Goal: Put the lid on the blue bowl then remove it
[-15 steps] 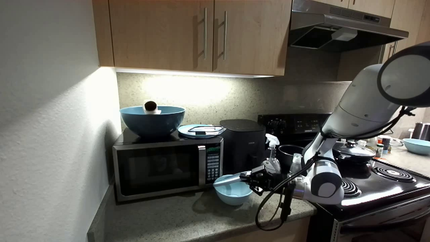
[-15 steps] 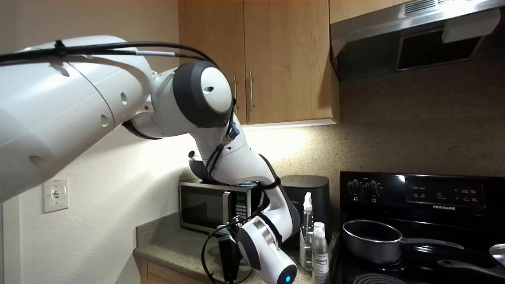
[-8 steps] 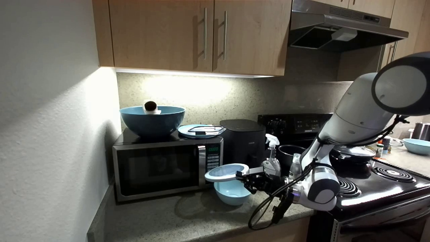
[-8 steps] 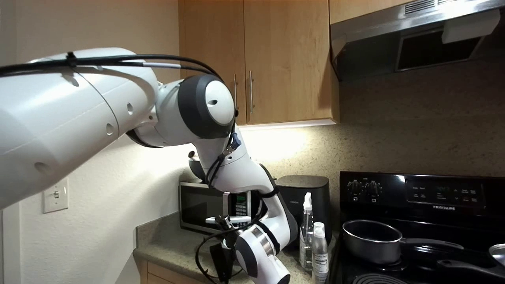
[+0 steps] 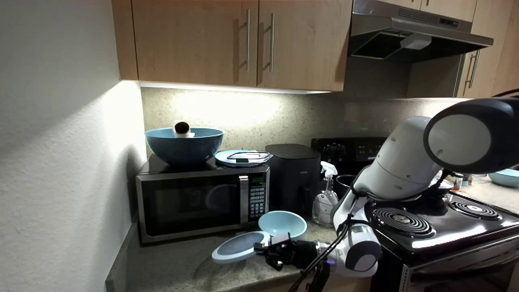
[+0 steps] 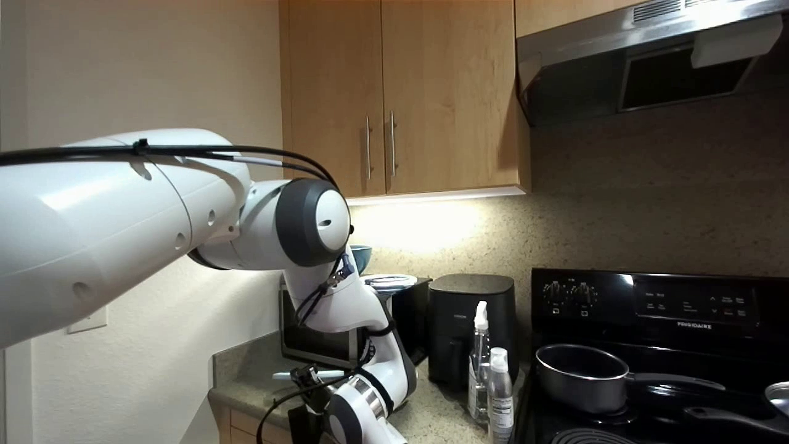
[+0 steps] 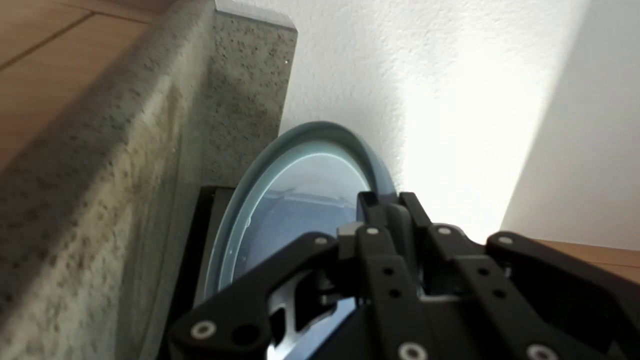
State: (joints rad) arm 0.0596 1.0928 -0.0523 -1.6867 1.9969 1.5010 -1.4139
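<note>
Over the counter [image 5: 162, 263], the lid [image 5: 239, 245], rim pinched tight in the jaws, has moved lower, near the blue bowl [image 5: 282, 224].

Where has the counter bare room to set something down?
In an exterior view, bare counter shows in front of the microwave, between the wall and the lid that the gripper holds. It is crowded around the blue bowl: microwave, black appliance and spray bottle.

Below wooden cabinets [image 5: 219, 44], light [image 5: 227, 102] washed the speckled backsplash [image 5: 243, 129] along the worktop's [image 5: 174, 263] back edge; a pale wall [image 5: 61, 142] flanked its left edge, a stove [image 5: 442, 219] its right.
</note>
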